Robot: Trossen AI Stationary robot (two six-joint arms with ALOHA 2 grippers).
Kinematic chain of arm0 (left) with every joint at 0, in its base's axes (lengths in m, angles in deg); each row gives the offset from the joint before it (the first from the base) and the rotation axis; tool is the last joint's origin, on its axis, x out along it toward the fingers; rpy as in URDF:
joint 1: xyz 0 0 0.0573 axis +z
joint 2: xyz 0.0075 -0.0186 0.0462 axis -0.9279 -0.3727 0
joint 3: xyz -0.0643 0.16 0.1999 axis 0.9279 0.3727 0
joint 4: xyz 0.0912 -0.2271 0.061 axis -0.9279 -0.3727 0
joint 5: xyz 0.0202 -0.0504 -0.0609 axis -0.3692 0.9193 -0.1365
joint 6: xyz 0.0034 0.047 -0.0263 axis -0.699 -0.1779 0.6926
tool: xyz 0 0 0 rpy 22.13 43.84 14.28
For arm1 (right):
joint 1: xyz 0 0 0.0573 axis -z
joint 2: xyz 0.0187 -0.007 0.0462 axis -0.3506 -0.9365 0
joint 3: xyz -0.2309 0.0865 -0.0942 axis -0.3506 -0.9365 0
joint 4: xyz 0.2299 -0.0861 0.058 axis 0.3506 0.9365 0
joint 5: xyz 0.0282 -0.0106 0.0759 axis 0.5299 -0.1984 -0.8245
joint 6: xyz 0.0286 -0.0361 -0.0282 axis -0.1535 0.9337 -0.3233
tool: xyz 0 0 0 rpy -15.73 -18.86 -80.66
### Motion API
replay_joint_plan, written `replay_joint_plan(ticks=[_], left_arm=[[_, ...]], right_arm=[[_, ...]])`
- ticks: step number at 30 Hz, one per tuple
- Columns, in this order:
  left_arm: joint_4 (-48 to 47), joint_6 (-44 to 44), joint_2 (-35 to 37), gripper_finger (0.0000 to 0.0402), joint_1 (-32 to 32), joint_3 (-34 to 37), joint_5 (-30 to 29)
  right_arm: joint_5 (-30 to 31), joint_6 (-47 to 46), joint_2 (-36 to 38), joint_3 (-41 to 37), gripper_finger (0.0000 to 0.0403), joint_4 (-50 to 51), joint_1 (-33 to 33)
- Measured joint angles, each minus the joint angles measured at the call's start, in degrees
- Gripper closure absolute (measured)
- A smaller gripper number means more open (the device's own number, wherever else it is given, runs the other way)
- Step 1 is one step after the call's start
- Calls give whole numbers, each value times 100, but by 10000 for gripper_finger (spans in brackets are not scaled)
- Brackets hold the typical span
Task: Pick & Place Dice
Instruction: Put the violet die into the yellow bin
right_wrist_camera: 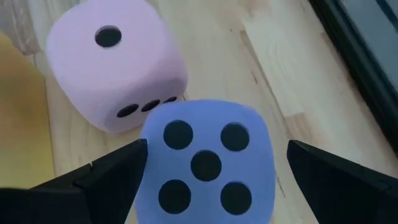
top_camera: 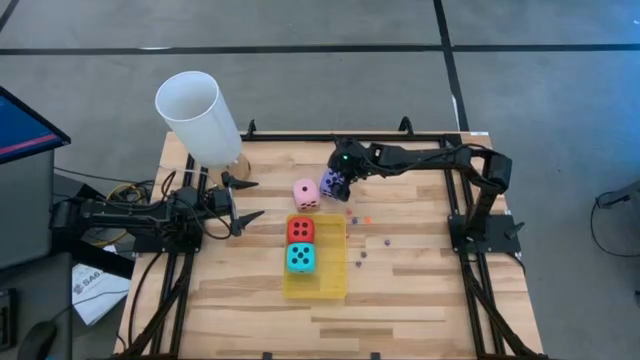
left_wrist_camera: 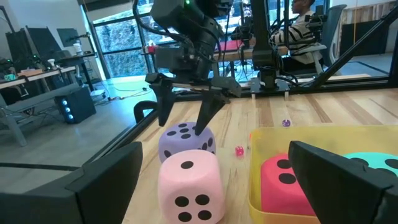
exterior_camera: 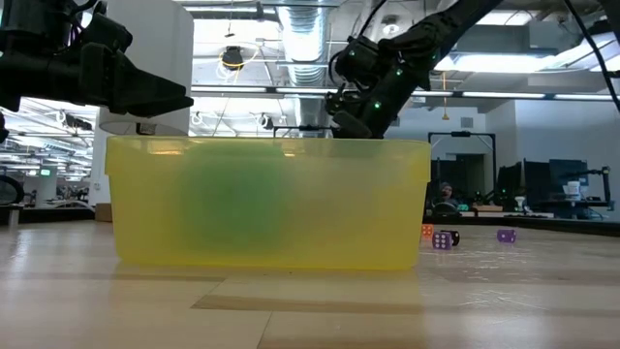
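Observation:
The purple die (top_camera: pixel 333 184) sits on the table's far middle, with the pink die (top_camera: pixel 306 194) just left of it. My right gripper (top_camera: pixel 340 182) hangs open over the purple die (right_wrist_camera: pixel 205 165). Its fingers stand on either side of the die, and I see no touch. In the left wrist view the pink die sits in front of the purple die (left_wrist_camera: pixel 183 140), which is under the right gripper (left_wrist_camera: pixel 185 121). The red die (top_camera: pixel 300 231) and cyan die (top_camera: pixel 301 258) lie in the yellow tray (top_camera: pixel 333 280). My left gripper (top_camera: pixel 245 200) waits open at the table's left.
Several tiny coloured dice (top_camera: pixel 366 220) lie scattered right of the tray, and they also show in the low view (exterior_camera: pixel 443 239). A tall white cylinder (top_camera: pixel 200 115) stands at the far left corner. The yellow tray wall (exterior_camera: pixel 271 204) takes up the middle of the low view. A person (left_wrist_camera: pixel 305 25) sits beyond the table.

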Motion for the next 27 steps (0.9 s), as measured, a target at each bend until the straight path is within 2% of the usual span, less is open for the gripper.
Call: replay_joint_plan(ticks=[10, 16, 27], left_arm=[[0, 0, 1, 9, -1, -2, 1], [2, 0, -1, 9, 1, 0, -1], [2, 0, 1, 9, -1, 0, 1]], right_arm=[[-34, -84, 12, -138, 21, -128, 0], [-324, -78, 13, -242, 21, -316, 26], [-297, 196, 9, -249, 21, -559, 221]])
